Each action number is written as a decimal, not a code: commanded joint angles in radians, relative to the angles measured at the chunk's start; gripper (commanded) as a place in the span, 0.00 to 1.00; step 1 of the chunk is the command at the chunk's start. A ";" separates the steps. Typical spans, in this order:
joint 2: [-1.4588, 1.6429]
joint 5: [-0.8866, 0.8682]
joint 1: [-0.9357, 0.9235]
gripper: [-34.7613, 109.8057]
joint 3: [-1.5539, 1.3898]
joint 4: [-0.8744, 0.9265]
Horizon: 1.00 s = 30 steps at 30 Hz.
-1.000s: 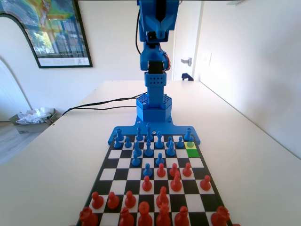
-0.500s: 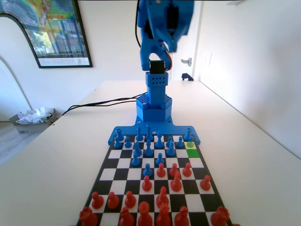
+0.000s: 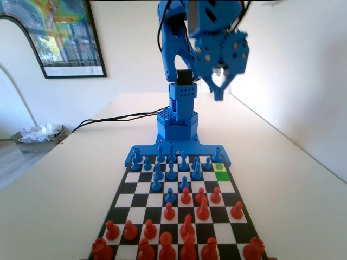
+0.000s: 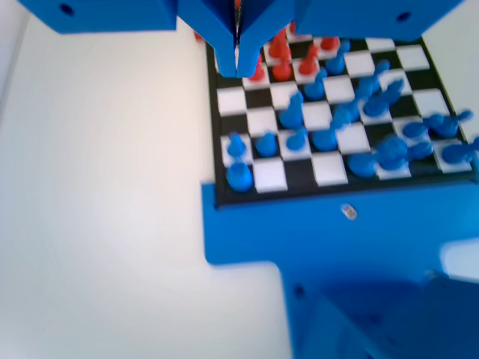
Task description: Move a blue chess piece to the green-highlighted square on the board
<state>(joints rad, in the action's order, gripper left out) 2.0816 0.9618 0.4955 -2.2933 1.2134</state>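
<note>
Smooth pale table (image 3: pixel 70 184) under glossy checkered board (image 3: pixel 214 230) — small round-headed blue chess piece (image 3: pixel 217 156) just behind green-highlighted square (image 3: pixel 220 175), near right far corner in fixed view. Raised high above table, gripper (image 3: pixel 218 96) — tapered plastic jaws pressed together, empty, touching nothing.

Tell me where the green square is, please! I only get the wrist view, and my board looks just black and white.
Observer: The green-highlighted square sits on the right edge of the board in the fixed view, third row from the blue arm, with nothing on it.
Operator: Which pawn goes there?
Observer: Probably the blue chess piece one row farther back, standing on a paler yellow-green square.
Operator: Is my claw close to it?
Observer: No. The gripper hangs high in the air, well above every piece.
</note>
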 commanded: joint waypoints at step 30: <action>-0.259 -0.011 -0.003 0.30 -0.132 -0.416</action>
<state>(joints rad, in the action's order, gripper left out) 1.8178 0.9465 0.4893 -2.4360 0.7977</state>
